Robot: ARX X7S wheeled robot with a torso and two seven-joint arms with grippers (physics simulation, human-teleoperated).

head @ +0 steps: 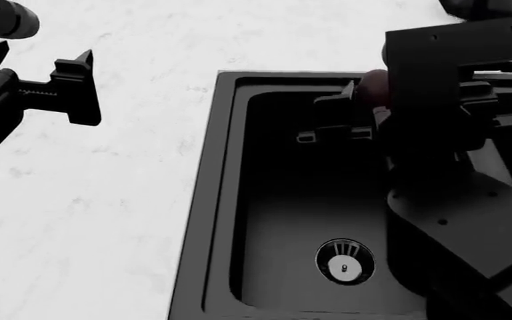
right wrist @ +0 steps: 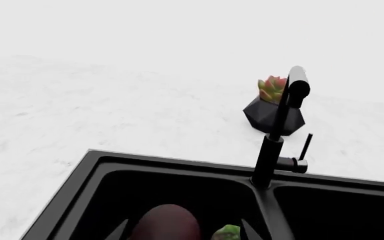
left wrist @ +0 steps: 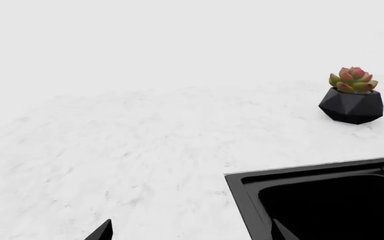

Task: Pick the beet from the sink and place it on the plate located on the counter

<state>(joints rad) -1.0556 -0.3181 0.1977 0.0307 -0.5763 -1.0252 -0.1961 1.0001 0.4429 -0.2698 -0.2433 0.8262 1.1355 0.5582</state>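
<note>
Two arms show: at the left, the left gripper (head: 47, 90) hangs over the white marble-look surface (head: 105, 200) with fingers spread and empty, while the right gripper (right wrist: 182, 231) is raised above the matte black double-basin sink (head: 283, 220), fingers holding the dark maroon round beet (right wrist: 165, 224). Carrying and placing remain, I judge; no plate shows, only a potted succulent (right wrist: 272, 107) behind the black tap (right wrist: 279, 135).

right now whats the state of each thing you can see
beet: held up above the sink, between the right gripper's fingertips
right gripper: raised above the basin, holding the beet
left gripper: open, empty, over the counter
sink: no water visible
faucet: no water running
succulent pot: upright on the counter
</note>
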